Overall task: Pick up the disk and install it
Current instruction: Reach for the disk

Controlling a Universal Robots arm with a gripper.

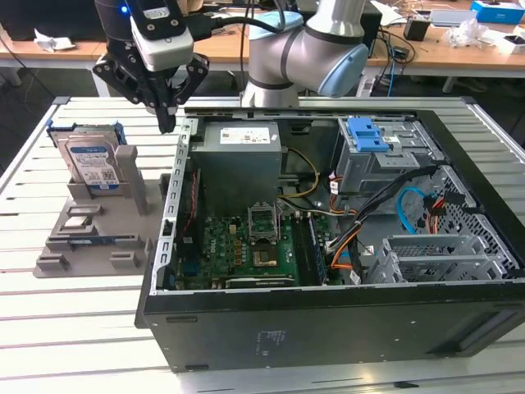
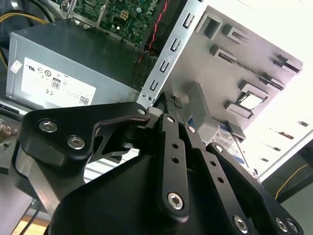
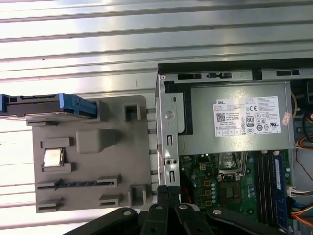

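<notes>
Exterior view — disk face-on, upright; first wrist view — edge-on.

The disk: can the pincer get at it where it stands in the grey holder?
Probably yes. The disk stands upright with open space above it, and the pincer hangs nearby over the case edge, nothing between them.

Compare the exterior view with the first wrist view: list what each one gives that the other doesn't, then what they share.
Exterior view: the arm, the grey drive cage with its blue latch, and the labelled face of the disk.
First wrist view: the disk's upper edge and the pockets of the grey fixture, seen from above.
Shared: the disk, the fixture, the power supply, the motherboard, and the shut pincer, holding nothing.
</notes>
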